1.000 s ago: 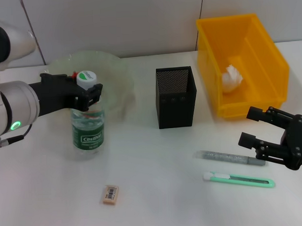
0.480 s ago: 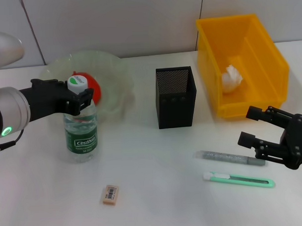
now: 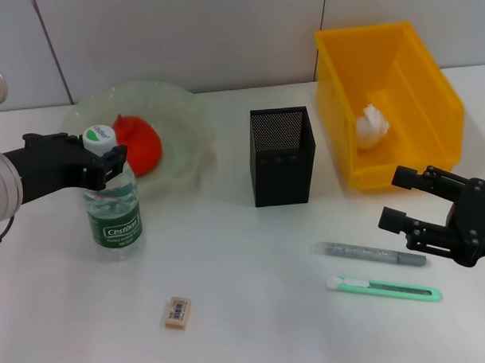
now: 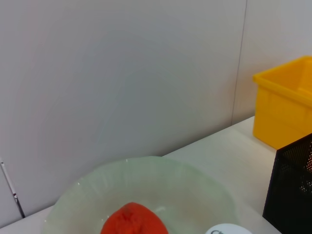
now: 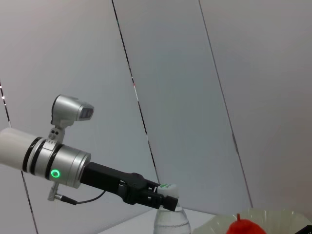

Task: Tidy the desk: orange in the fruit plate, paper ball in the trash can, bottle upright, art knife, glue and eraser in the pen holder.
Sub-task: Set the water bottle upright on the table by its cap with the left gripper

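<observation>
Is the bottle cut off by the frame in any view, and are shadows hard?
Head view: bottle whole in the left gripper, right gripper idle near the glue, shadows faint. Left wrist view: only its cap shows. Right wrist view: cropped below the shoulder.

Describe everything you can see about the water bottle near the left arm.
The bottle is clear plastic with a white and green cap and a green label. It stands upright on the white table, in front of the glass plate that holds the orange. The left hand grips its neck, just under the cap.
</observation>
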Controlling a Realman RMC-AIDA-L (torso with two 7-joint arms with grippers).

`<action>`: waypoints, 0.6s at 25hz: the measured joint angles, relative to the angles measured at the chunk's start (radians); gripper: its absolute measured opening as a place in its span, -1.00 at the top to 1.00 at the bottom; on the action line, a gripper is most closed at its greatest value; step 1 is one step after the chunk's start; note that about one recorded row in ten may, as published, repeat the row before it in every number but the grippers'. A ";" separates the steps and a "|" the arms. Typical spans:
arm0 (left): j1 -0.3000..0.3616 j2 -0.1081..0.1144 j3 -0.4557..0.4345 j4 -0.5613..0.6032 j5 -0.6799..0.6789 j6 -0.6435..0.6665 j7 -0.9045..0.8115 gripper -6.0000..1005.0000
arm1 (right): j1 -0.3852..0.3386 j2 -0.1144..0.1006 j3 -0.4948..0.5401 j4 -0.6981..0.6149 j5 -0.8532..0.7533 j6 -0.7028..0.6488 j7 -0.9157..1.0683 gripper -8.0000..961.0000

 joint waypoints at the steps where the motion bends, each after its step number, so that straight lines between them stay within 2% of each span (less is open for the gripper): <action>1: 0.002 0.000 -0.001 0.001 -0.001 0.000 0.001 -0.05 | 0.002 0.000 0.000 0.000 0.000 0.001 0.001 -0.63; 15: 0.014 0.000 -0.002 0.011 0.003 -0.017 0.002 -0.08 | 0.023 0.000 0.001 -0.003 -0.006 0.006 0.004 -0.63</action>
